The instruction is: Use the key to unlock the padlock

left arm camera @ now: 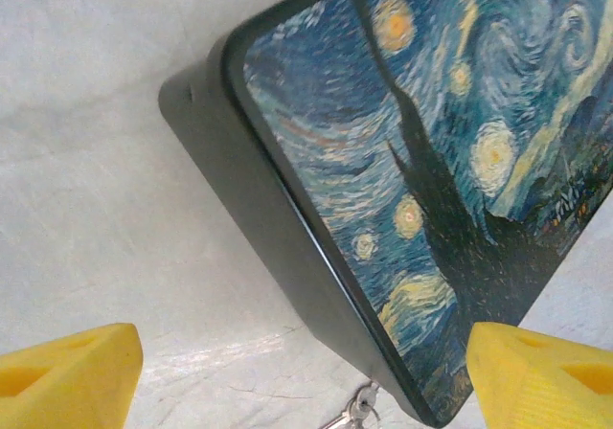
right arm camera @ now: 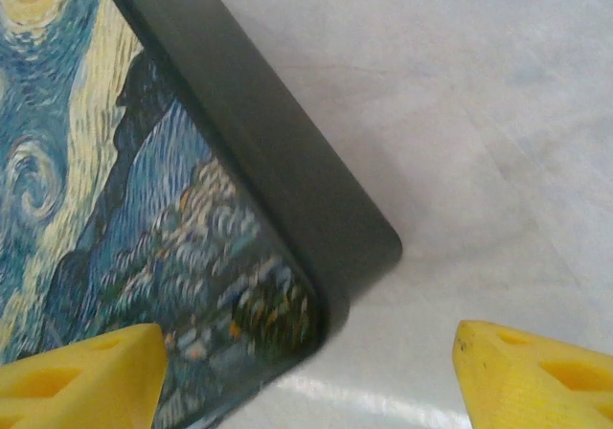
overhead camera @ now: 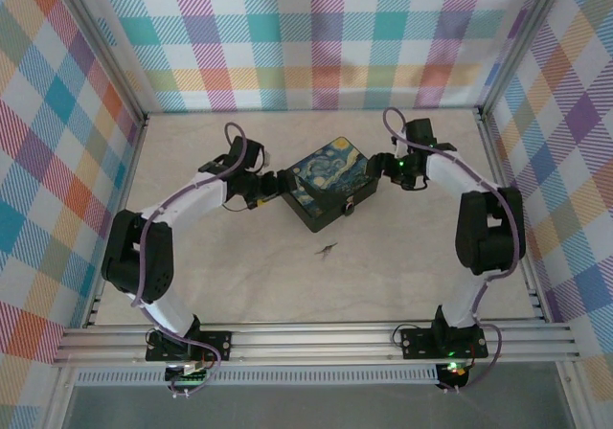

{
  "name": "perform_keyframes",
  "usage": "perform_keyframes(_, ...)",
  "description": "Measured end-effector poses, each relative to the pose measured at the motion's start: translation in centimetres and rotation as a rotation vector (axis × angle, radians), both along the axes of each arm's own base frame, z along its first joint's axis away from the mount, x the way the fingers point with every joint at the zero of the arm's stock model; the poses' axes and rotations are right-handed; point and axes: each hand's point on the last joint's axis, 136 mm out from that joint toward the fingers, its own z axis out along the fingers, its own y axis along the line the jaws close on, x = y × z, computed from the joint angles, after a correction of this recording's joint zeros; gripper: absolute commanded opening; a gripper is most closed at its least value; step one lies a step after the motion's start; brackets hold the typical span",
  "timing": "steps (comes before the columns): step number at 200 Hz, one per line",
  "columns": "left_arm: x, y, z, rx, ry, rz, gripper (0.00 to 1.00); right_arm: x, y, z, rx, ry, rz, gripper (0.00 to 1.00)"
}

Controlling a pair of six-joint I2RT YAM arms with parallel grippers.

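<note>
2 wide-open pairs of jaws at opposite box [overhead camera: 326, 178] corners, padlock [overhead camera: 351, 205] between them on the box's near wall

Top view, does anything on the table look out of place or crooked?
The box sits askew, turned corner-on to the table edges. A small thin object, too small to identify, lies loose on the table in front of the box, apart from it. Nothing looks spilled or damaged.
</note>
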Motion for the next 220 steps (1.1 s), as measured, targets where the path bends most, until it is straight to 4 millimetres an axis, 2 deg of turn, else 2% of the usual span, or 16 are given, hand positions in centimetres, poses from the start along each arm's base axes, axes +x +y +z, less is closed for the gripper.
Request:
perform_keyframes(25, 0.2, -0.8, -0.4, -0.05, 0.022, 0.026, 0.87, 0.9, 0.8, -0.7, 0.019, -0.018, 0.051, 0.74)
perform_keyframes(45, 1.0, -1.6, -0.7, -0.091, 0.023, 0.042, 0.87, 1.0, 1.5, -0.4, 0.037, -0.04, 0.09, 0.72)
perform_keyframes(71, 1.7, -2.2, -2.0, -0.117, 0.051, 0.063, 0.86, 1.2, 2.4, 0.0, 0.05, -0.08, 0.132, 0.69)
perform_keyframes(127, 2.9, -2.7, -2.8, -0.145, 0.069, 0.098, 0.86, -0.8, 4.0, -0.6, 0.054, -0.091, 0.198, 0.66)
perform_keyframes(171, 4.1, -1.5, -2.9, -0.122, 0.056, 0.159, 0.87, -3.2, 5.2, -0.6, 0.019, -0.092, 0.223, 0.66)
perform_keyframes(220, 6.2, 2.3, -3.0, -0.074, 0.024, 0.26, 0.86, -6.5, 8.6, -0.7, 0.018, -0.065, 0.286, 0.67)
